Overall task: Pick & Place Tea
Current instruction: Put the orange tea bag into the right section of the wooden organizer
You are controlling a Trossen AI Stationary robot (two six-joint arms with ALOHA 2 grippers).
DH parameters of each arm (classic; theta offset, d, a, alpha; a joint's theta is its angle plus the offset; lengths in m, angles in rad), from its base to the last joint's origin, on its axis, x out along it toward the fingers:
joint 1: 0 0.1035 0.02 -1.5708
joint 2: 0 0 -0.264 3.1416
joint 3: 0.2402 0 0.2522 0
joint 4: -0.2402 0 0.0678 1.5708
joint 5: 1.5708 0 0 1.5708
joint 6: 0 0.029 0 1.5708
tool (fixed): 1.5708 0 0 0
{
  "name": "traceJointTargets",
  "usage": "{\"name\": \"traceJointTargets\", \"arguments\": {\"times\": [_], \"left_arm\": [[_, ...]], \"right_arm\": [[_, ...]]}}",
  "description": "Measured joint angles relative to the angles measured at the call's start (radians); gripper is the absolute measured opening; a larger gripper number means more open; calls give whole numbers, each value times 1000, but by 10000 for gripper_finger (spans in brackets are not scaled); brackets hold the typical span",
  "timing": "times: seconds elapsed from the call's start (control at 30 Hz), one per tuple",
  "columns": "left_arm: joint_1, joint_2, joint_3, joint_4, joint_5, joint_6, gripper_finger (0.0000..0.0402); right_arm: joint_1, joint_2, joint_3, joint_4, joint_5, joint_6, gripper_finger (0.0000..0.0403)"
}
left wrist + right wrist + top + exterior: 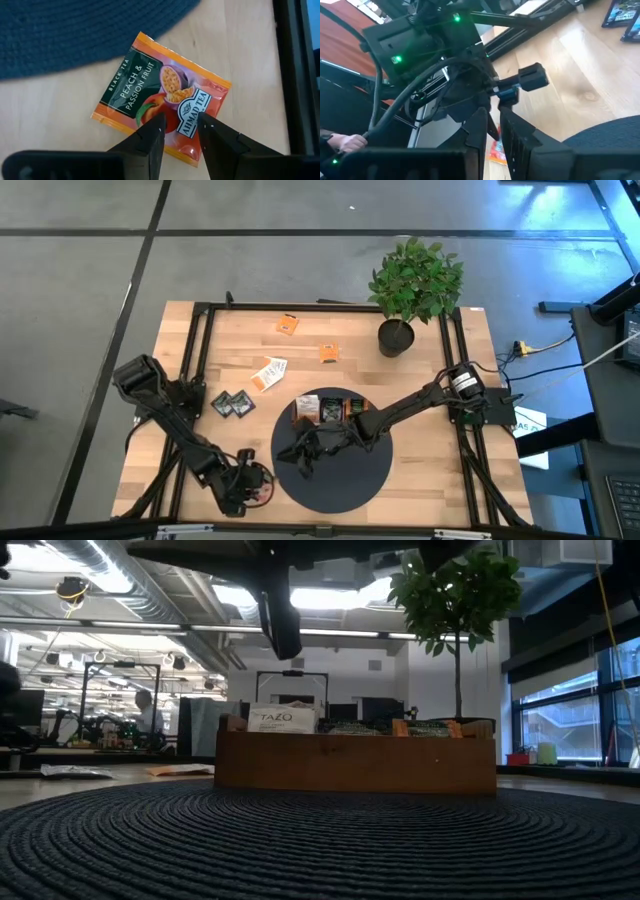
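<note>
An orange tea sachet (150, 85) printed "Peach & Passion Fruit" lies flat on the wooden table by the round dark mat (345, 480), near the table's front left. My left gripper (181, 125) stands open over the sachet's near edge, slanting down. Over the mat my right gripper (492, 125) hangs with only a narrow gap between its fingers and nothing in it. The brown wooden tray (350, 765) sits on the mat's far part with several sachets in it. More tea lies loose on the table: two black sachets (232, 404), a white-and-orange one (268, 372) and two orange ones (288, 325). My left gripper's two fingertips (157, 127) stand over the sachet's near edge (175, 142), one on either side of the white logo patch. I cannot tell whether they touch it. The sachet lies flat on the table.
A potted plant (412, 280) stands at the table's far right. A black metal frame (195, 360) runs along the table's left and right sides. The room beyond the table shows desks and a person far off (145, 710).
</note>
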State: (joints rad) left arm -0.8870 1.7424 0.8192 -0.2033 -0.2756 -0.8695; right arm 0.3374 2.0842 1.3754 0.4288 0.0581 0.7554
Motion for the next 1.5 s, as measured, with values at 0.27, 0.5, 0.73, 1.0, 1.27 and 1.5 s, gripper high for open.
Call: {"name": "traceJointTargets", "arguments": {"times": [0.27,0.5,0.73,1.0,1.27,1.5], "left_arm": [[10,2,-2,27,-47,54,115],[32,2,-2,31,-86,54,112],[51,5,-5,75,-119,110,115],[80,5,-5,84,-123,140,114],[107,5,-5,94,-125,160,112],[111,5,-5,97,-127,162,115]], "right_arm": [[-1,-1,-3,-91,9,156,88],[0,-1,-6,-292,-18,301,138],[1,6,-6,-279,0,366,223],[0,13,-5,-295,-26,434,254],[2,78,-5,-259,-85,479,233],[2,128,-5,-247,-106,520,207]]}}
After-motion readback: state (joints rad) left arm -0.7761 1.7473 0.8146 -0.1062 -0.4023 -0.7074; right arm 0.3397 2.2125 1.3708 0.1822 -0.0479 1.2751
